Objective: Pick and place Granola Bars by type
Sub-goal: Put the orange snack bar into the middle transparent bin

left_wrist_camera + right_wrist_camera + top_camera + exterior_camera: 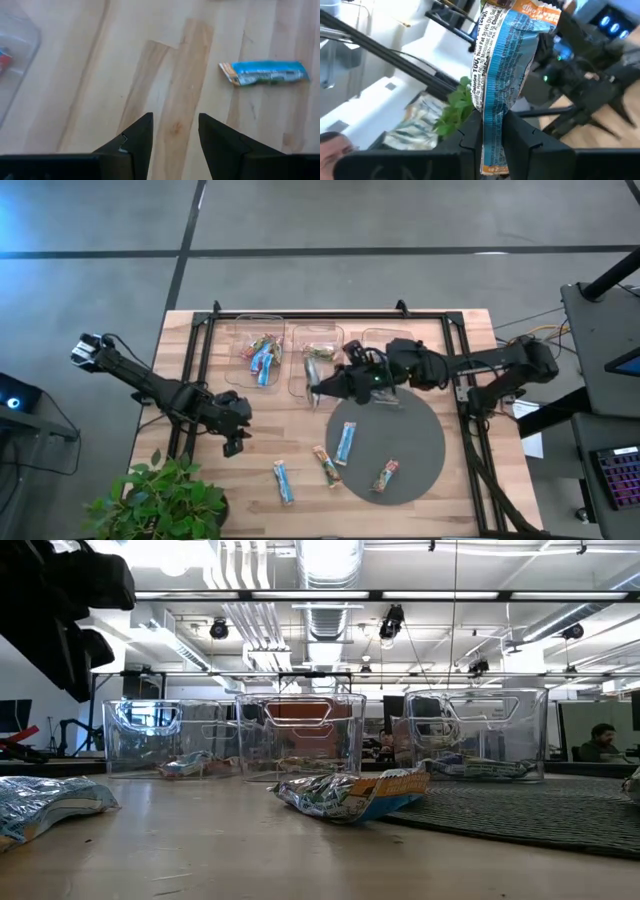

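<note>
Four granola bars lie loose near the table's near edge: a light blue one (284, 480) and a tan one (327, 466) on the wood, another blue one (345, 442) and a tan-red one (386, 475) on the grey mat. My right gripper (322, 387) reaches from the right over the near part of the middle bin (318, 345), shut on a blue-and-orange bar (502, 65). My left gripper (175, 135) hangs open over bare wood to the left of the loose bars, with the light blue bar (263, 73) ahead of it. My right gripper pinches the blue-and-orange bar between its two fingers (470, 137) at the wrapper's lower part (492, 125), near one end. Most of the bar sticks out to one side of the fingertips, crosswise to them. The fingers point toward the table's left, and the bar (312, 375) is lifted clear above the middle bin.
Three clear bins stand in a row at the far side: the left bin (258, 345) holds blue bars, the middle one tan bars, and the right bin (385, 338) is partly under my right arm. A round grey mat (420, 450) lies on the right. A potted plant (160, 500) sits at the near left corner.
</note>
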